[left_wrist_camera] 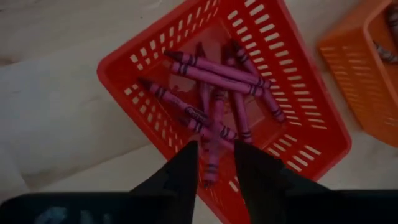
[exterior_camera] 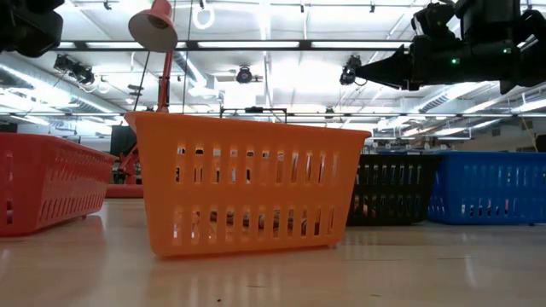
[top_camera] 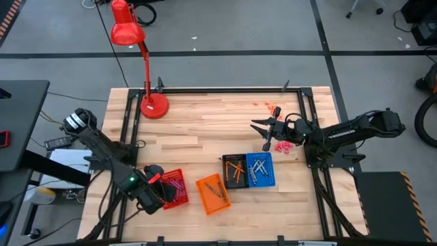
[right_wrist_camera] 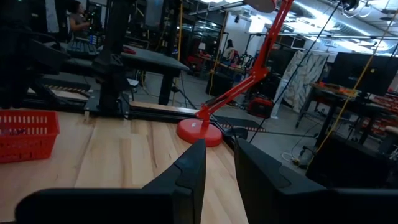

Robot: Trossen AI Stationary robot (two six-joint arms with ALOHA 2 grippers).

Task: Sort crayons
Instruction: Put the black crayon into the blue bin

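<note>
Several magenta crayons (left_wrist_camera: 217, 93) lie crisscrossed on the floor of the red basket (left_wrist_camera: 298, 134) near the table's front left. My left gripper (left_wrist_camera: 216, 148) hangs just above them, pointing steeply down and open. One crayon (left_wrist_camera: 211, 165) lies in the gap between its fingers, narrower than the gap. In the high view that gripper (top_camera: 157, 186) is at the red basket's (top_camera: 176, 188) left side. My right gripper (top_camera: 263, 133) is held level above the table's right half, open, with nothing between its fingers (right_wrist_camera: 219, 144).
An orange basket (top_camera: 213, 193) stands right of the red one, with a black basket (top_camera: 234, 169) and a blue basket (top_camera: 259, 169) side by side beyond it, all holding crayons. Pink pieces (top_camera: 283, 147) lie under the right arm. A red desk lamp (top_camera: 153, 104) stands far left.
</note>
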